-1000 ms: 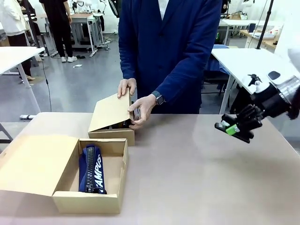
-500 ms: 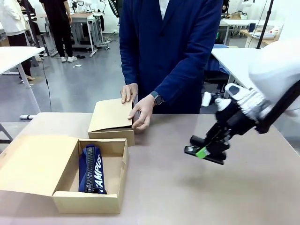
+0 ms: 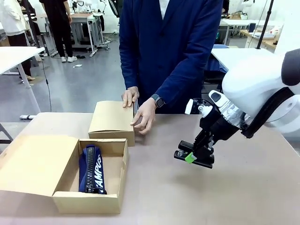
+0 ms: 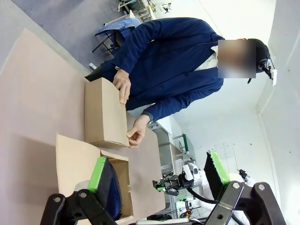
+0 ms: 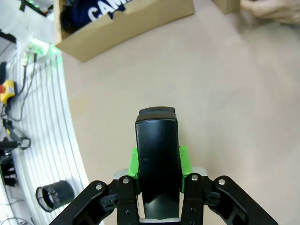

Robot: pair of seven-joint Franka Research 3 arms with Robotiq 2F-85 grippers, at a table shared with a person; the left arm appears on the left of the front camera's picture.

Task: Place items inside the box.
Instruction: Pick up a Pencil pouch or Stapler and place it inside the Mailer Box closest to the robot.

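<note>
Green pads [image 5: 183, 161] of the right gripper [image 5: 158, 161] are pressing on both sides of a black stapler with a smooth, rounded top [image 5: 157, 136], so the jaws are clamping it. The stapler is sitting at the lower centre of the right wrist view, pointing up the frame above a bare tan table [image 5: 225, 93], and its rear end is disappearing behind the gripper body. In the front view this gripper [image 3: 193, 158] is hanging right of centre, just above the table, and the stapler is blending into the black fingers there.

At the bottom of the left wrist view, the left gripper [image 4: 156, 161] is standing with its jaws spread wide and nothing between them.

At the lower left of the front view an open brown cardboard box [image 3: 123, 164] is lying with its lid folded out flat. A navy fabric pouch [image 3: 93, 168] is resting inside it, showing white letters reading "AMPUS". The right wrist view is showing "CAM", cut off by the frame's top edge. Behind it, a closed cardboard box [image 3: 112, 119] is sitting under a person's two hands [image 3: 145, 115].
</note>
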